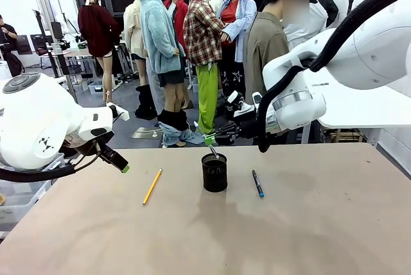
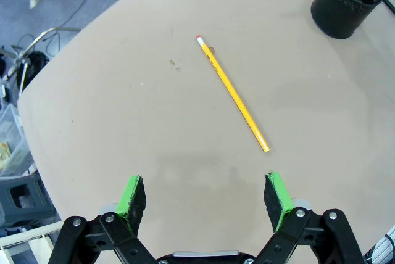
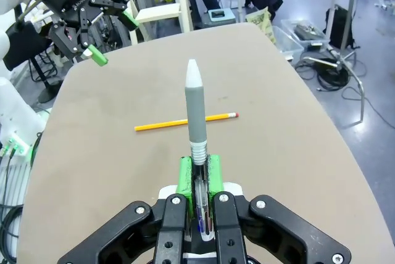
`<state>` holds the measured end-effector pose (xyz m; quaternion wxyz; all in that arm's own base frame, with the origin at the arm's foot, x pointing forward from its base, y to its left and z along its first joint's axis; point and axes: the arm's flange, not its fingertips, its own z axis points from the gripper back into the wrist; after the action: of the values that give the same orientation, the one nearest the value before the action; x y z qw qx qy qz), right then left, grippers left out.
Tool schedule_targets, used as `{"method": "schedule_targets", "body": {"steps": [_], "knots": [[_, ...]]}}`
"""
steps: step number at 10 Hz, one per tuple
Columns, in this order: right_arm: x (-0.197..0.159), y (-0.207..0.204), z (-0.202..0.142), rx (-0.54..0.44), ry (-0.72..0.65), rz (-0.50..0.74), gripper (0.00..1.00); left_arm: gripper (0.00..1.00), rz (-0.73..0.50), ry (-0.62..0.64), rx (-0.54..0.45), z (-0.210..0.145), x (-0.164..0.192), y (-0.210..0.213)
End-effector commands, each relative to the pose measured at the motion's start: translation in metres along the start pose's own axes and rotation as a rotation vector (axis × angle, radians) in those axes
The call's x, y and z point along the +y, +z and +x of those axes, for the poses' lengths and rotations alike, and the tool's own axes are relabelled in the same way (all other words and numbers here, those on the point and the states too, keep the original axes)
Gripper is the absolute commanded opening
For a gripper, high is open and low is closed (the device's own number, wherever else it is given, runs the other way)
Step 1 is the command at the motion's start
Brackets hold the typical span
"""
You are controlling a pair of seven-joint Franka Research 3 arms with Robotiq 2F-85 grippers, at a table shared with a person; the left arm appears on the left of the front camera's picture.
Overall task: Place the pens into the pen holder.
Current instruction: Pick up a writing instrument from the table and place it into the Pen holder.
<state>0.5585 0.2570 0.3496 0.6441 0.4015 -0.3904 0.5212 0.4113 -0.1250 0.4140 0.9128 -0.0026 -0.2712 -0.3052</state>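
Tan table (image 1: 321,223) w/ yellow pencil (image 1: 152,187), black pen holder (image 1: 214,172), blue-tipped pen (image 1: 257,184) on it.

White, rounded left arm (image 1: 32,121) and right arm (image 1: 379,50) with black looping cables (image 1: 359,15); black linkage left gripper (image 2: 207,193) and right gripper (image 3: 199,166), green pads (image 2: 131,195), silver screw heads (image 2: 75,221) at the joints.

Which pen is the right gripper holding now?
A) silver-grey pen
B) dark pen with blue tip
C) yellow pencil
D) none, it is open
A: in the right wrist view the right gripper is shut on the silver-grey pen, while the yellow pencil and the blue-tipped pen lie on the table.
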Motion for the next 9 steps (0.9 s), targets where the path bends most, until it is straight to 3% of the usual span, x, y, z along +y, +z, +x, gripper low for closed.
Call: {"method": "schedule_targets", "body": {"steps": [1, 5, 6, 7, 9], "knots": [[-0.008, -0.005, -0.006, 0.032, -0.041, 0.007, 0.23, 1.0, 0.011, 0.012, -0.007, 0.0, 0.0, 0.0], [-0.002, 0.002, -0.009, 0.045, -0.029, 0.01, 1.0, 1.0, 0.011, 0.012, -0.007, 0.0, 0.0, 0.0], [-0.001, 0.005, -0.012, 0.152, -0.068, -0.123, 1.0, 1.0, 0.011, 0.012, -0.007, 0.0, 0.0, 0.0], [-0.003, -0.001, -0.011, 0.018, -0.023, 0.005, 1.0, 1.0, 0.011, 0.012, -0.007, 0.0, 0.0, 0.0], [-0.003, -0.001, -0.011, 0.018, -0.023, 0.005, 1.0, 1.0, 0.011, 0.012, -0.007, 0.0, 0.0, 0.0]]}}
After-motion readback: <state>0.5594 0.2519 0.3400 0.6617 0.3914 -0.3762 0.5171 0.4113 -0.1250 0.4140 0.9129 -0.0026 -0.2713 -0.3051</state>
